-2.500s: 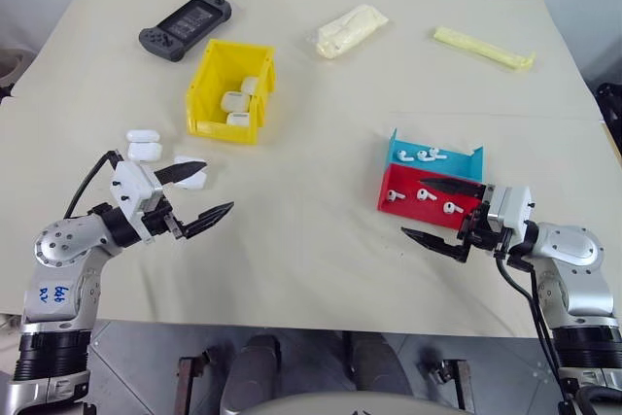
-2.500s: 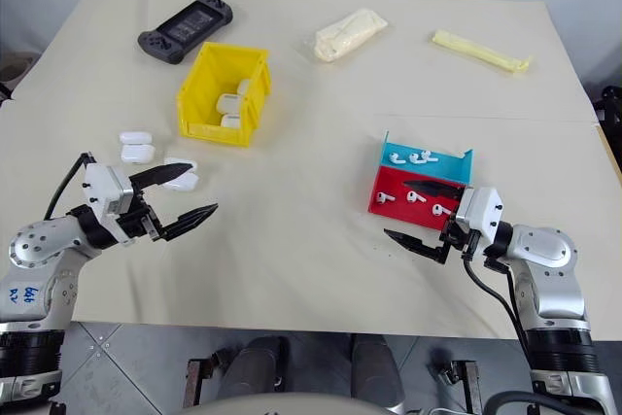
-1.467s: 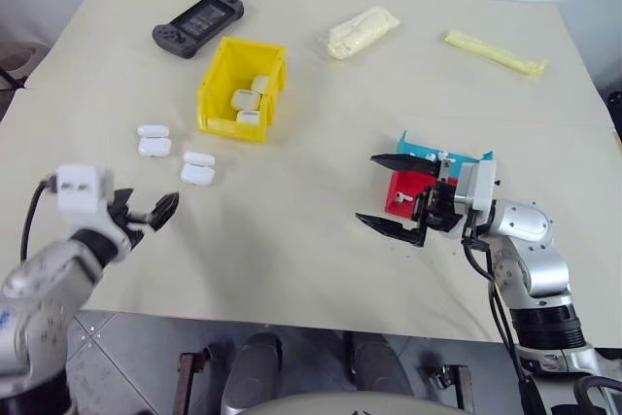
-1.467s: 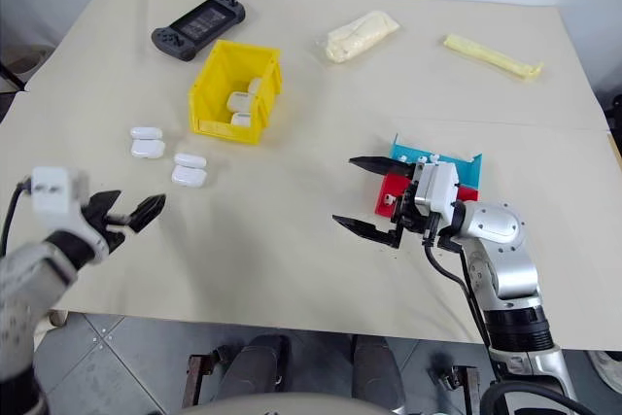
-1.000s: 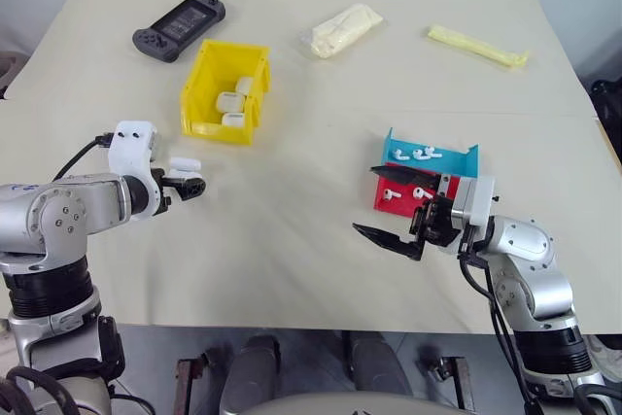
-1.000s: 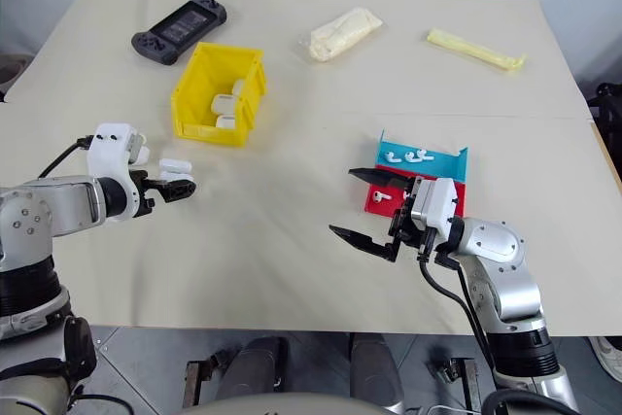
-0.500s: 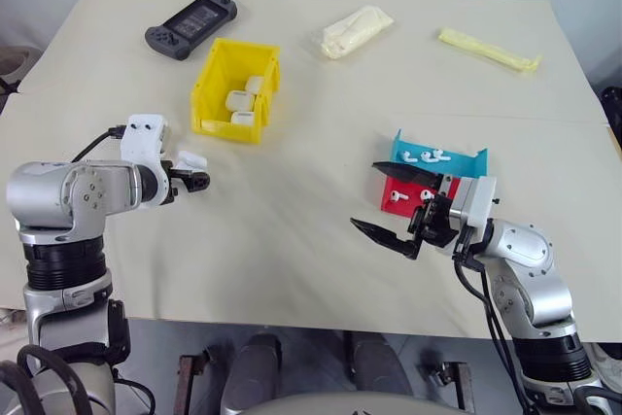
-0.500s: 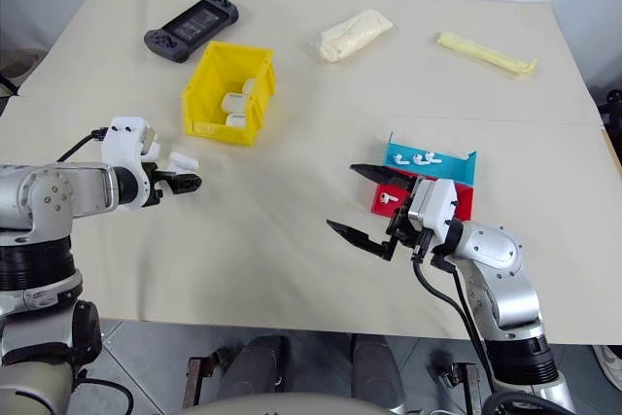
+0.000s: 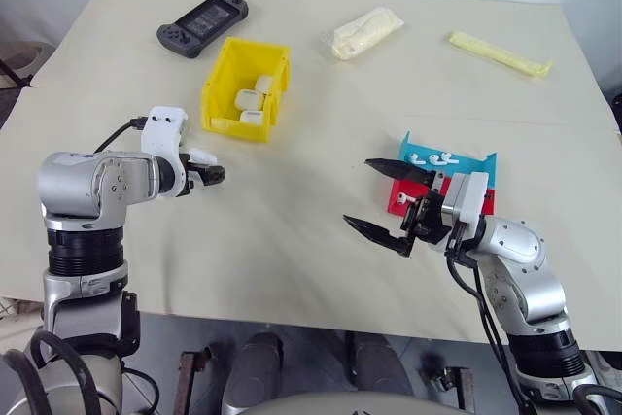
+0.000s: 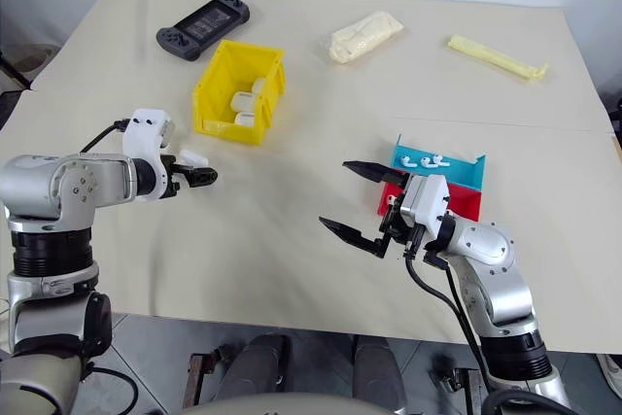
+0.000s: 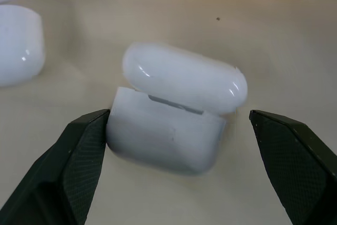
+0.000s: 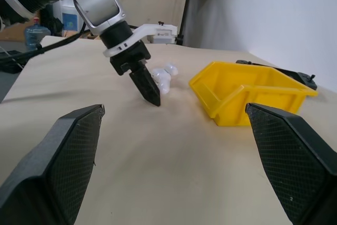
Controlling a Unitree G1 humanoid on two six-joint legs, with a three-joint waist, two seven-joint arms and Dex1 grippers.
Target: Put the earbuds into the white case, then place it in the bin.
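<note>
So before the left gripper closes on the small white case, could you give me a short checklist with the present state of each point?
1. Left gripper open: ok, both black fingers stand apart.
2. Small glossy white plastic earbud case between the fingers: ok, one finger is at its side and the other stands off it.
3. Case lid: slightly lifted, a gap shows; whether earbuds are inside, cannot tell.
4. Neighbouring white cases out of the grip: ok, they lie to one side.
5. Bright yellow rectangular plastic bin has room: ok, a few white cases lie inside.
6. Right gripper away: ok, open by the red-and-blue tray.
</note>
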